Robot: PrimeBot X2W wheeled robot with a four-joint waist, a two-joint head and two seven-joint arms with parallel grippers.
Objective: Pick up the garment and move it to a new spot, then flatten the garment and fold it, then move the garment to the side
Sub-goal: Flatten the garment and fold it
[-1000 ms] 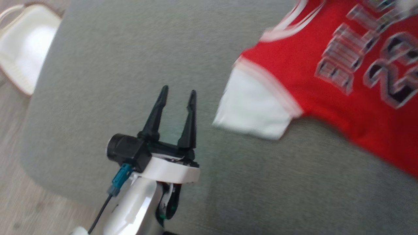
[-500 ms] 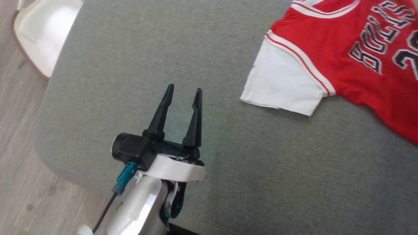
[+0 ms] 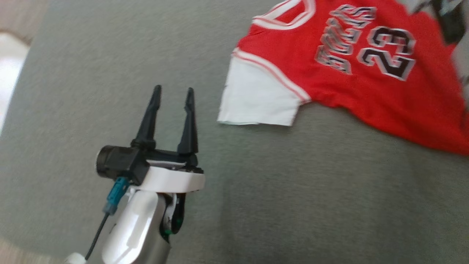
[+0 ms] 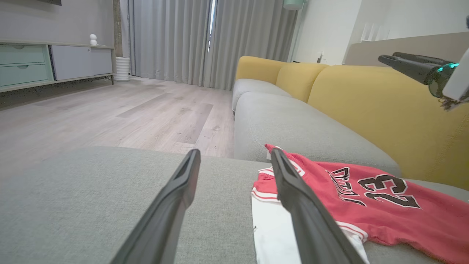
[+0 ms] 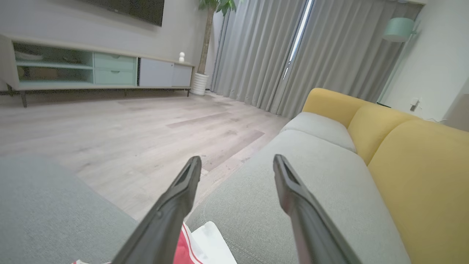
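Note:
The garment [image 3: 348,84] is a red jersey with the number 23 and a white sleeve. It lies spread on the grey cushion [image 3: 293,201], at the upper right of the head view. My left gripper [image 3: 173,90] hovers open and empty over bare cushion, to the left of the white sleeve. In the left wrist view the jersey [image 4: 366,209] lies beyond the right finger of the left gripper [image 4: 234,152]. My right gripper [image 4: 387,57] hangs above the jersey's far side. In its own view the right gripper [image 5: 237,159] is open and empty, with the jersey's edge [image 5: 183,253] below its fingers.
The grey seat [image 4: 293,121] runs on to a sofa with a yellow back [image 4: 384,106]. Wooden floor [image 4: 110,113] lies past the cushion's edge. A low cabinet [image 5: 73,69] and curtains [image 5: 256,55] stand far off. A white object [image 3: 9,66] sits off the cushion's left edge.
The head camera has swung, so more of the jersey is in its view. My right gripper has opened. The left gripper has stayed open.

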